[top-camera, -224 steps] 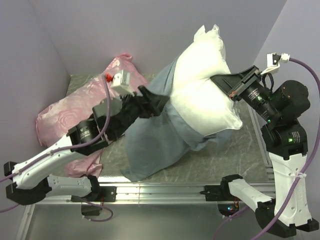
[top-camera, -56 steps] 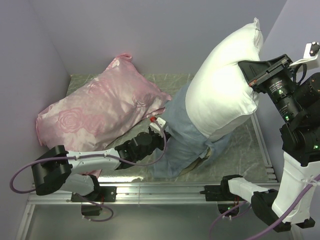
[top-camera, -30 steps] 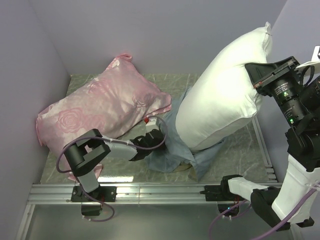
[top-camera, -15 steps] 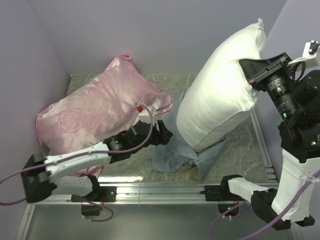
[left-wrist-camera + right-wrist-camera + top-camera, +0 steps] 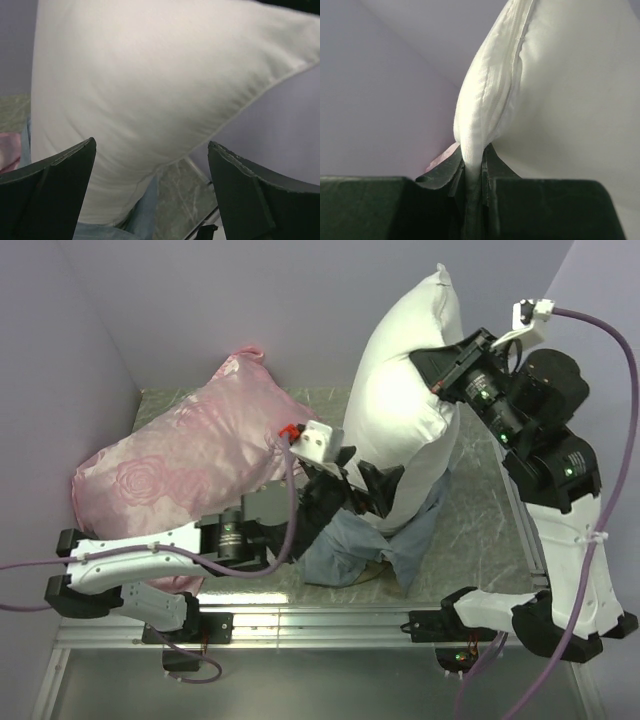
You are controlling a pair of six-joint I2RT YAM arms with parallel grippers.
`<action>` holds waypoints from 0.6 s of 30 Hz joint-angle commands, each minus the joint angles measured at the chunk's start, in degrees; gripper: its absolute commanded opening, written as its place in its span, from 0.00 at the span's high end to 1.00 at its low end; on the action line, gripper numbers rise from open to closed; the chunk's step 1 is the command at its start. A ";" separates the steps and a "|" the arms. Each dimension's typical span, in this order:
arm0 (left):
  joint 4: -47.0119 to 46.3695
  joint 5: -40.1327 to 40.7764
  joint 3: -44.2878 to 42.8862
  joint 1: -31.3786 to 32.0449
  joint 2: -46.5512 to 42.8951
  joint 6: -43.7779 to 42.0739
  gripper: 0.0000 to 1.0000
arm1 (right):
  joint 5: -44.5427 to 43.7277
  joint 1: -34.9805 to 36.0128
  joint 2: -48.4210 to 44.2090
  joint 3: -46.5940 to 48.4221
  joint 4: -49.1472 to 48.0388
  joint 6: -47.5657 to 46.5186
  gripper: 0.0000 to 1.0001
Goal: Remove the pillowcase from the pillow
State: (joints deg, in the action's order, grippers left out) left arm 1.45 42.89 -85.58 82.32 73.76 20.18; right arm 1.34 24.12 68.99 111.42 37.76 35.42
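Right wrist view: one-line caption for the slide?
Right gripper shut on the seamed edge of the white pillow, lilac wall behind.

Read as a robot test cell in a lab, not a home. Plain lilac walls (image 5: pixel 250 300) boxed the table (image 5: pixel 480 515) in on three sides. The top was a grey-green marbled sheet, with an aluminium rail (image 5: pixel 330 618) along the near edge where the arm bases were bolted. The left arm (image 5: pixel 150 550) and right arm (image 5: pixel 560 530) were white-and-black units, with purple cables (image 5: pixel 600 340) looping off them and a small camera (image 5: pixel 315 440) on the wrist. The only household items I saw were bedding: pillow (image 5: pixel 400 410), pink pillow (image 5: pixel 180 460), pillowcase (image 5: pixel 345 550). In among that hardware, they looked like test props to me.
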 commanded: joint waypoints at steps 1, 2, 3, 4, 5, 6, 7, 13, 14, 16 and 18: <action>-5.13 12.11 -2.66 3.62 3.23 -13.56 0.01 | -4.50 2.85 2.55 0.74 -4.27 -1.75 1.00; -6.80 13.78 -2.49 4.24 3.50 -14.98 0.01 | -5.29 3.39 3.42 0.65 -4.36 -1.84 1.00; -7.95 14.32 -1.70 4.94 3.67 -16.30 0.01 | -5.73 3.74 3.87 0.73 -4.19 -1.84 1.00; -11.52 14.84 -1.09 6.26 3.76 -19.36 0.01 | -5.83 4.35 4.48 0.91 -4.18 -2.11 1.00; -13.47 16.50 -0.21 6.79 3.50 -21.57 0.01 | -6.09 4.79 5.44 1.08 -4.18 -2.02 1.00; -15.32 17.65 1.19 7.14 3.41 -23.07 0.01 | -6.87 5.23 5.89 1.26 -4.10 -2.19 1.00; -19.34 19.05 1.64 7.32 3.67 -25.61 0.01 | -7.49 6.63 6.24 1.61 -4.01 -2.46 1.00; -35.10 24.36 0.41 4.61 7.72 -40.73 0.01 | -10.57 10.42 7.21 1.00 -4.97 -2.46 1.00; -35.03 23.12 0.24 4.08 7.89 -40.58 0.01 | -10.66 11.29 7.38 0.91 -4.97 -2.55 1.00; -32.58 19.62 -1.60 2.15 8.16 -37.96 0.01 | -11.27 12.09 7.47 0.65 -4.89 -2.81 1.00; -32.20 15.57 -0.83 1.79 7.46 -37.23 0.01 | -11.98 13.32 8.00 0.73 -4.80 -2.90 1.00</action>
State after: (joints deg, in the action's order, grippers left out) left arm -26.00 62.92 -84.47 85.38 82.00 -14.46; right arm -9.37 35.62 75.75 111.77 32.53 33.36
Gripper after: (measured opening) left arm 0.994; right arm 0.155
